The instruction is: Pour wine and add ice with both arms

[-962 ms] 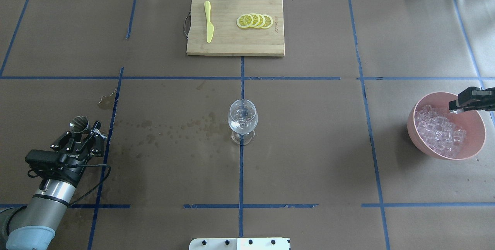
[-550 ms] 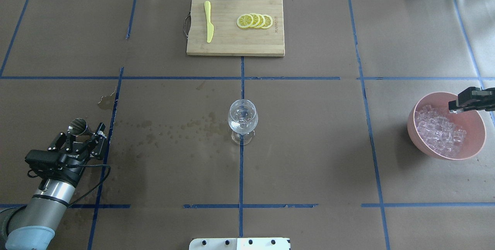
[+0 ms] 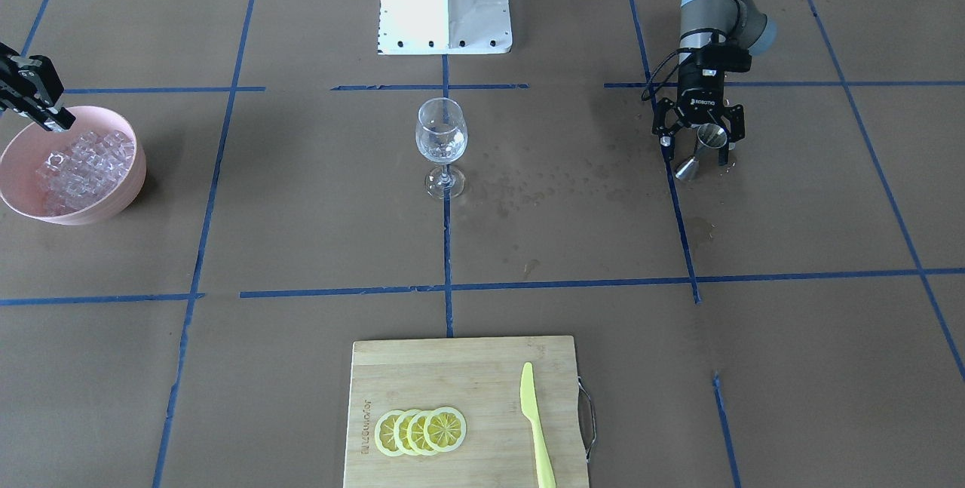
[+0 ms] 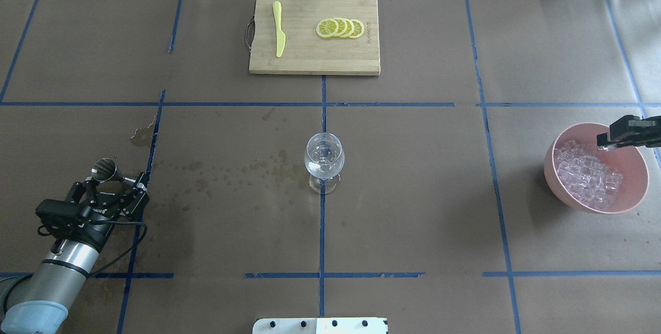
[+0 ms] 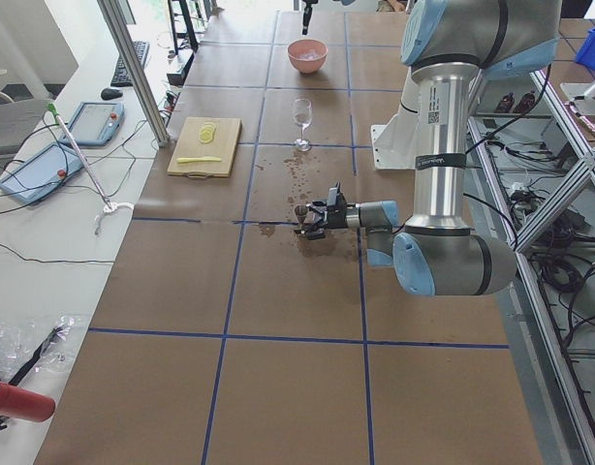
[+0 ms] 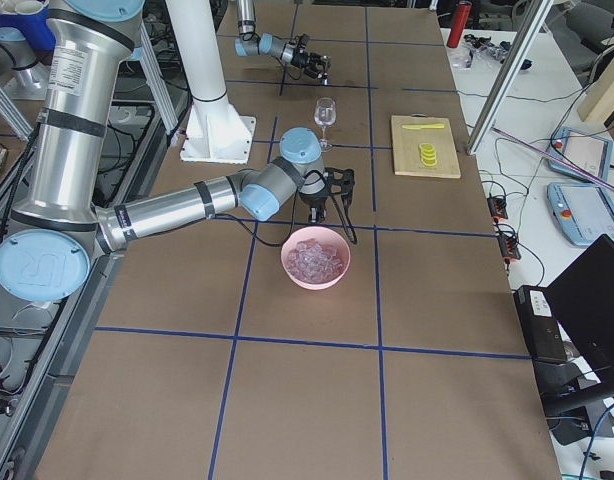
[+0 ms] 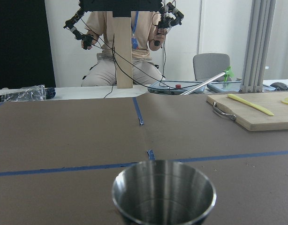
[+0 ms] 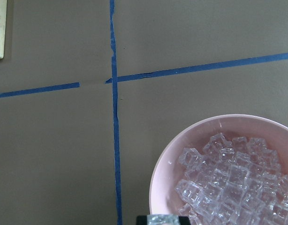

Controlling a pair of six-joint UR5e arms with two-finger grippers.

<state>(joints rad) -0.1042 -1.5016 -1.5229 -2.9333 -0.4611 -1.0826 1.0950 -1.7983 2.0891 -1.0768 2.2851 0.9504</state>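
A steel jigger (image 4: 103, 170) stands on the brown paper at the near left, and its cup looks empty in the left wrist view (image 7: 163, 192). My left gripper (image 4: 114, 183) is open, its fingers spread on either side of the jigger and apart from it. A clear wine glass (image 4: 324, 161) stands upright at the table's middle; I cannot tell whether wine is in it. My right gripper (image 4: 603, 144) hangs over the far rim of a pink bowl (image 4: 552, 169) full of ice (image 4: 586, 176). It is shut on one ice cube (image 8: 162, 219).
A wooden cutting board (image 4: 310, 60) at the far middle carries lemon slices (image 4: 341, 28) and a yellow knife (image 4: 279, 29). Dark wet spots (image 4: 232, 169) lie between jigger and glass. The white robot base (image 4: 320, 325) is at the near edge.
My left gripper has opened wider and drawn back from the jigger, which stays standing on the paper. My right gripper has held almost still over the bowl.
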